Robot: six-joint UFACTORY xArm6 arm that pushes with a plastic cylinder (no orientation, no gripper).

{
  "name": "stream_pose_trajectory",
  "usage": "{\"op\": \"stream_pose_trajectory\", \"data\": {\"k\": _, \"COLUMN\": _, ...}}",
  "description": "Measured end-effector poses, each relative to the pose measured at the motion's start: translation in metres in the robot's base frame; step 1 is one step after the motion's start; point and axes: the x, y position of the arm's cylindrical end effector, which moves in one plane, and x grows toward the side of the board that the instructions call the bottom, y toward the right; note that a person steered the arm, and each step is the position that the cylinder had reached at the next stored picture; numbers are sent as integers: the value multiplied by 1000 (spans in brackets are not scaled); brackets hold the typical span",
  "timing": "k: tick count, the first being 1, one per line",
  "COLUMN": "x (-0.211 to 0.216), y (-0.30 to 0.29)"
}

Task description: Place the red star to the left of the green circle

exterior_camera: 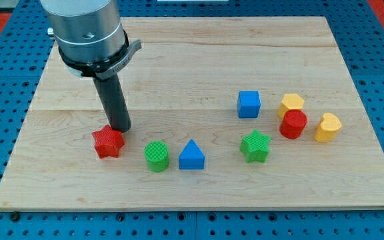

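Note:
The red star (108, 141) lies on the wooden board at the view's lower left. The green circle (157, 156) sits to its right and slightly lower, a small gap between them. My tip (119, 127) stands just above and right of the red star, touching or nearly touching its upper right edge.
A blue triangle (192, 155) lies right of the green circle. A green star (255, 146), a blue cube (249, 104), a red cylinder (293, 124) and two yellow blocks (291, 104) (327, 127) sit at the view's right. The board's left edge (20, 127) is well away from the red star.

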Motion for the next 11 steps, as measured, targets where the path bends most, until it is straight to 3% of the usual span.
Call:
{"op": "stream_pose_trajectory", "data": {"k": 3, "x": -4, "y": -24}}
{"op": "stream_pose_trajectory", "data": {"k": 10, "x": 27, "y": -15}}
{"op": "stream_pose_trajectory", "data": {"k": 11, "x": -3, "y": 20}}
